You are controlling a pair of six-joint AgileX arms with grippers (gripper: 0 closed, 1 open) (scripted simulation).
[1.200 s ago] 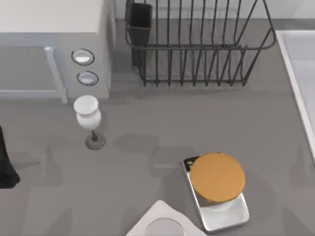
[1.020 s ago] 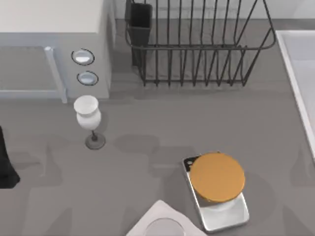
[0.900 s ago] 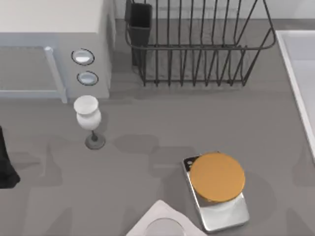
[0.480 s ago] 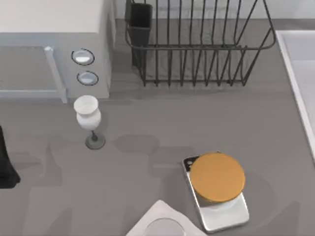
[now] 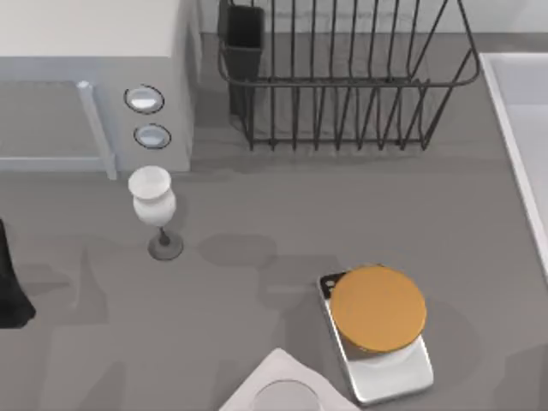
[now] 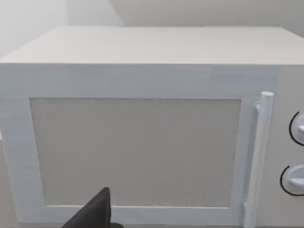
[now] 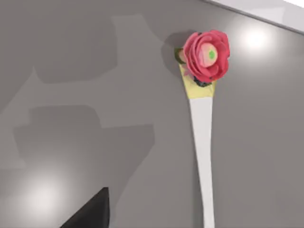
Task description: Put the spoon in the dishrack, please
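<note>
A grey table [image 5: 282,214] fills the top view. At its far left sits a white microwave [image 5: 94,77] with a vertical door handle [image 5: 96,128] and two round knobs [image 5: 144,99], one above the other. The left wrist view faces this microwave's door [image 6: 135,152] squarely, with the handle [image 6: 259,156] beside it; a dark finger [image 6: 92,213] of the left gripper juts in at the edge, and I cannot tell whether the fingers are wide or narrow. In the top view a dark piece of the left arm [image 5: 10,287] sits at the left edge of the table.

Just in front of the microwave stands a white goblet [image 5: 154,205], upright on a dark foot. Further right, at the back, is the dishrack [image 5: 342,81], a dark wire basket with a small dark cup [image 5: 243,34] at its left corner. Near the front edge lies a pale slab [image 5: 278,385] with a round disc on it, and just beside it a silver tray [image 5: 390,368] carrying an orange disc [image 5: 378,308]. A pale raised surface [image 5: 522,111] runs along the right side.

The right wrist view looks down on the spoon [image 7: 202,123], lying flat on the grey surface: a white handle, a yellowish neck and a red rose-shaped end. It is not in the dishrack. A dark finger [image 7: 90,211] of the right gripper shows at the edge, apart from the spoon; its opening I cannot tell
</note>
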